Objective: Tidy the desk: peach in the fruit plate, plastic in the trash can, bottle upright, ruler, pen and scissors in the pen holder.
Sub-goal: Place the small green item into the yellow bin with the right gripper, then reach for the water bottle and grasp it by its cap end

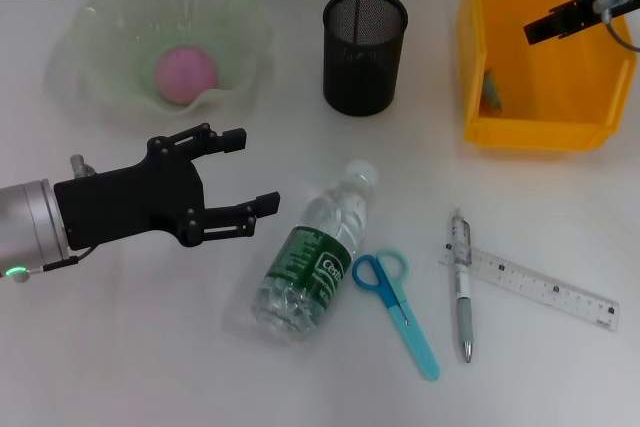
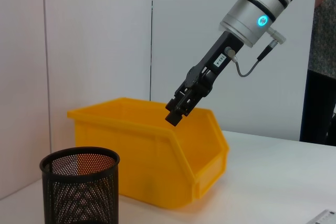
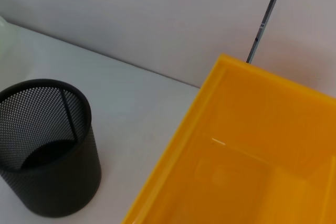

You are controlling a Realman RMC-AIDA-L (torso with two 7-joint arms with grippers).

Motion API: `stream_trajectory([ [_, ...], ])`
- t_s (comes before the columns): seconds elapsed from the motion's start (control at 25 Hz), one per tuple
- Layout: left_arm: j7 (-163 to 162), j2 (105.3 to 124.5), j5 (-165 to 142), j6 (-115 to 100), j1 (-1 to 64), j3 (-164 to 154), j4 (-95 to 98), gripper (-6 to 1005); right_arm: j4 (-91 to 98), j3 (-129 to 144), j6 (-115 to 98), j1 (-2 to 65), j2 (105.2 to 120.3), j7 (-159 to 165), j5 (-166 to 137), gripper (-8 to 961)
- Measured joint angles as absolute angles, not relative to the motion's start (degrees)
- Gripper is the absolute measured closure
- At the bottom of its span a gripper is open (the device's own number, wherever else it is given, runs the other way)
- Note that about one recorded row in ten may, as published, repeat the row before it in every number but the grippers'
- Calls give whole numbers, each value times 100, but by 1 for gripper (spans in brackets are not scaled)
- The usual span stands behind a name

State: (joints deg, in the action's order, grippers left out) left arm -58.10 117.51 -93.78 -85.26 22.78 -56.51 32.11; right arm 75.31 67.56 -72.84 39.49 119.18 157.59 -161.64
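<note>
The left tool (image 1: 238,172) hangs released at the left of the frame, near the lying bottle (image 1: 313,255). The right tool (image 1: 548,24), opening, hovers over the yellow bin (image 1: 480,47), upper right.

Pink round peach (image 1: 185,74) set in ruffled pale-green glass fruit plate (image 1: 100,22), clear plastic green-labelled bottle (image 1: 312,259) laid on its side, blue-handled scissors (image 1: 397,305), grey pen (image 1: 461,285) and clear ruler (image 1: 545,287) laid flat beside it, black mesh pen holder (image 1: 365,51) upright, yellow plastic trash can (image 1: 500,67) beside it

Right pincer (image 2: 177,113) above yellow bin (image 2: 152,156)

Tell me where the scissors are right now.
In the head view, the scissors lie flat on the desk front of centre, between the fallen bottle and the pen.
</note>
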Motion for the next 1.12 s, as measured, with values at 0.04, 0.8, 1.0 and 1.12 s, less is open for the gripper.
stream_trajectory([
  [0.04, -5810, 11751, -9378, -8530, 2274, -5651, 3214, 128, 7535, 6747, -7266, 3950, 11918, 15759, -16164, 386],
  [0.8, -5826, 11796, -9320, -8867, 2191, -5215, 3247, 127, 9309, 7535, -6913, 694, 11957, 11763, -10552, 194],
  [1.0, -6230, 11822, -9311, -9230, 2222, -4949, 3314, 127, 8474, 7647, -7605, 176, 11948, 10113, -9540, 194],
  [1.12, -6789, 11863, -9221, -9398, 2254, -4957, 3579, 127, 7775, 7592, -8072, 120, 11941, 9383, -9396, 194],
])
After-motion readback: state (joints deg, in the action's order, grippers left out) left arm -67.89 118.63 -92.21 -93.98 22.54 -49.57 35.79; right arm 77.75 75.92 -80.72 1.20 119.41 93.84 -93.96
